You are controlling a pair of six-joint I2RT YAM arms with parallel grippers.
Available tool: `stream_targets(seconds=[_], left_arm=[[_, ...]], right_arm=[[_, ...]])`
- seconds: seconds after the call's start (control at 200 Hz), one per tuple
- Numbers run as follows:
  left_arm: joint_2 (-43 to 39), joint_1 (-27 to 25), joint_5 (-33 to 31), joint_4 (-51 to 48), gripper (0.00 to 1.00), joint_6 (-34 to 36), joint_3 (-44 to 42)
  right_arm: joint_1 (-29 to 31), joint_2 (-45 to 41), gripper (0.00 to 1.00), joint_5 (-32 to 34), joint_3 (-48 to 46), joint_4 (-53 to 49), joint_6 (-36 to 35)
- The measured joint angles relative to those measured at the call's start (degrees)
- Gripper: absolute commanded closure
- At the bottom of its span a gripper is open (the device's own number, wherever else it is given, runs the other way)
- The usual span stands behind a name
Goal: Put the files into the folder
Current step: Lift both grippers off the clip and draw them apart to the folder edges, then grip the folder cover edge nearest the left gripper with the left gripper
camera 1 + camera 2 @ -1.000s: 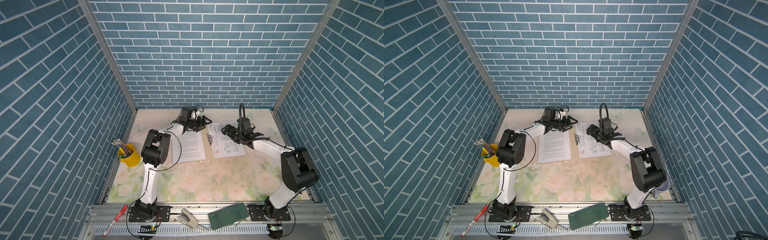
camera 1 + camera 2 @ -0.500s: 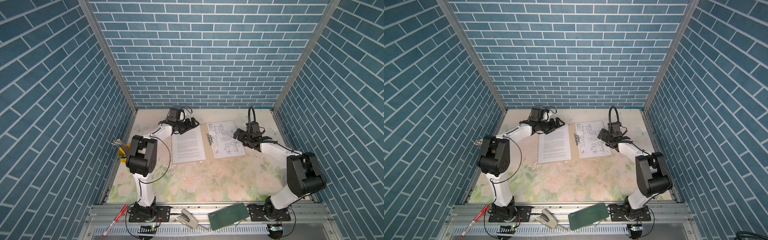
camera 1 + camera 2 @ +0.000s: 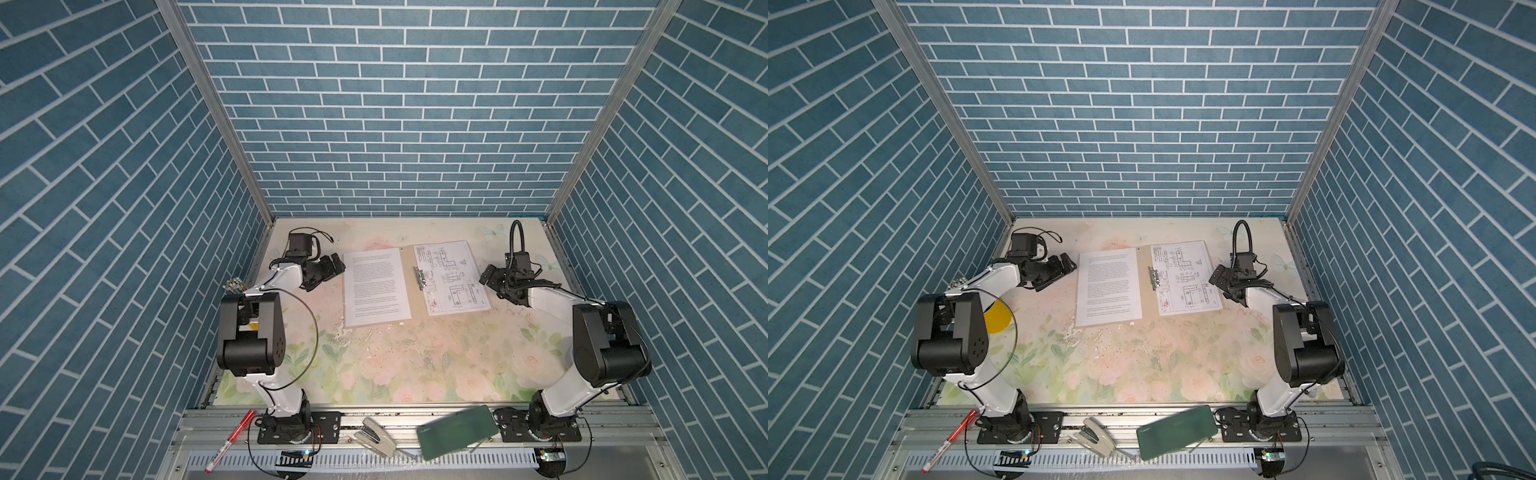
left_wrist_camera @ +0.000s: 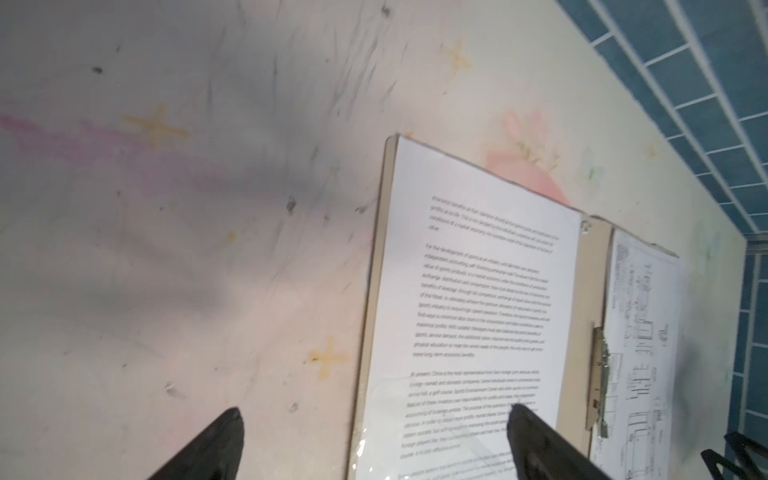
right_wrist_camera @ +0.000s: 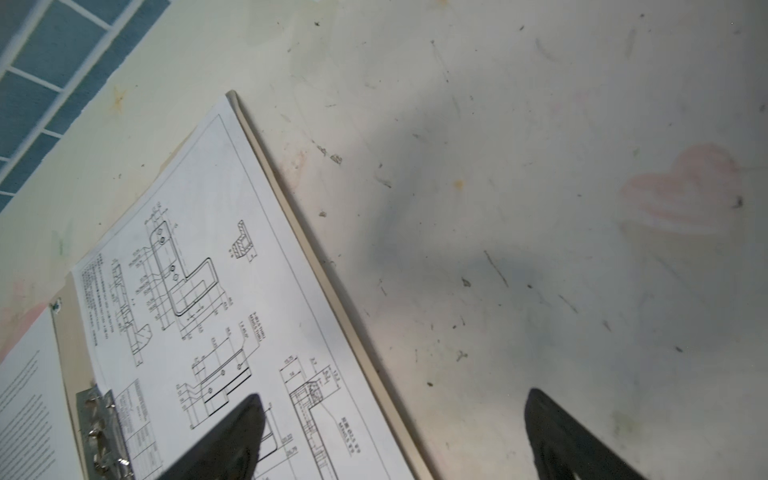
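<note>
- Folder (image 3: pixel 409 291) (image 3: pixel 1145 286) lies open and flat on the counter (image 3: pixel 415 365), in the far half between the two arms.
- Text sheet (image 3: pixel 376 286) (image 3: pixel 1108 286) lies on its left leaf and drawing sheet (image 3: pixel 451 278) (image 3: pixel 1185 278) on its right leaf. A tan strip is bare at the spine.
- Metal clip (image 3: pixel 419 277) (image 5: pixel 102 428) sits by the spine, at the drawing sheet's inner edge.
- Left fingers (image 3: pixel 334 266) (image 3: pixel 1065 264) are spread wide and hold nothing. They sit just beside the folder's left edge.
- Left wrist view: one finger (image 4: pixel 540 436) shows in front of the text sheet (image 4: pixel 478 291), the other in front of bare counter. The folder's outer edge runs between them. Contact: cannot tell.
- Right fingers (image 3: pixel 486 277) (image 3: pixel 1219 276) are also spread wide and hold nothing. They sit just beside the folder's right edge.
- Right wrist view: one finger (image 5: pixel 224 436) shows in front of the drawing sheet (image 5: pixel 208 270), the other over bare counter. The folder's rim runs between them.
- Dark green case (image 3: pixel 455 432) and stapler (image 3: pixel 376 436) lie on the front rail, well apart from the folder.
</note>
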Motion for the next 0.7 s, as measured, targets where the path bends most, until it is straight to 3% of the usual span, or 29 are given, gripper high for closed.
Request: stream_targets(seconds=[0.7], left_arm=[[3.8, -0.4, 9.1, 0.4, 0.0, 0.5, -3.9]], right_arm=[[-0.8, 5.2, 0.11, -7.0, 0.1, 7.3, 0.1]])
